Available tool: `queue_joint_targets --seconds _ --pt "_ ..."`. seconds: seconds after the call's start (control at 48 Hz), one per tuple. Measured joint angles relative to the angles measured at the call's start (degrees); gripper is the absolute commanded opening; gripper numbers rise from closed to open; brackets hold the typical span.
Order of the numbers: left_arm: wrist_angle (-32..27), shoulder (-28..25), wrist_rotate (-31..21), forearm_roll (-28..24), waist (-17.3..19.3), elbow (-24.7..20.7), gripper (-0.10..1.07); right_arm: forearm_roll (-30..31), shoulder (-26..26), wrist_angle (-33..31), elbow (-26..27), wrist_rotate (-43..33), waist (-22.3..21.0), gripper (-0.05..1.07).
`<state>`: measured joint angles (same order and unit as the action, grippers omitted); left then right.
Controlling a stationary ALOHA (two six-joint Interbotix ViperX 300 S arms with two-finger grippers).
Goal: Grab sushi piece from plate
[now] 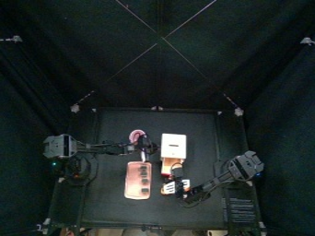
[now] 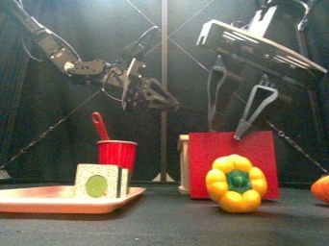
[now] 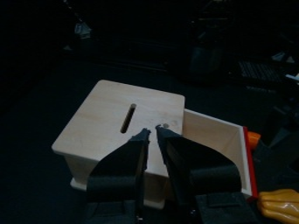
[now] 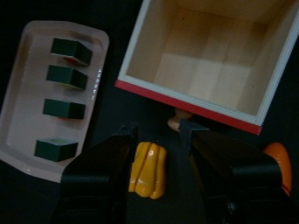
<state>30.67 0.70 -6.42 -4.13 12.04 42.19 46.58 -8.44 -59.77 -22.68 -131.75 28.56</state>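
A salmon-pink oblong plate [image 4: 52, 96] lies on the black tabletop [image 1: 117, 124], toward its front left as seen from above. Four dark green sushi pieces [image 4: 66, 107] sit in a row along the plate, spaced apart. In the front view one piece [image 2: 100, 182] shows a pale cut face with a green centre.

The right tool [image 4: 162, 140] hangs above the tabletop, just beside the plate's long edge, over a yellow bell pepper [image 4: 149, 169]. Its two jaws stand wide apart and hold nothing. The sushi row lies off to one side of the jaws, near but not between them. The right arm comes in from the right front corner in the top view, its forearm slanting down toward the middle, with the wrist turned so the jaws point downward.

A wooden box [image 4: 211, 57] with a red rim and an open top stands just beyond the right tool, next to the plate.

The left tool [image 3: 155, 136] hovers to the left of a pale wooden box with a slot [image 3: 122, 122], jaws partly open and empty. The left arm reaches in from the left, raised well above the tabletop.

A red cup [image 2: 117, 155] stands behind the plate.
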Motion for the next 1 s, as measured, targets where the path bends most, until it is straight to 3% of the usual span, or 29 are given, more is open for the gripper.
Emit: queue_joint_targets --seconds 0.292,0.5,0.812,1.0 --pt "-8.7 11.2 0.0 -3.3 -1.7 5.4 0.61 7.7 1.1 2.5 0.4 0.0 0.4 0.8" --pt "-9.8 22.2 -0.1 -3.5 -1.9 12.6 0.65 14.9 1.1 8.4 0.5 0.0 -1.8 0.8" --pt "-9.8 38.3 0.0 -3.5 -1.9 22.6 0.83 26.6 1.0 23.6 -0.6 0.0 -11.2 0.8" --pt "-9.8 44.0 -0.2 -3.3 -2.0 25.6 0.85 26.1 -0.4 31.4 -0.8 0.1 -16.3 0.8"
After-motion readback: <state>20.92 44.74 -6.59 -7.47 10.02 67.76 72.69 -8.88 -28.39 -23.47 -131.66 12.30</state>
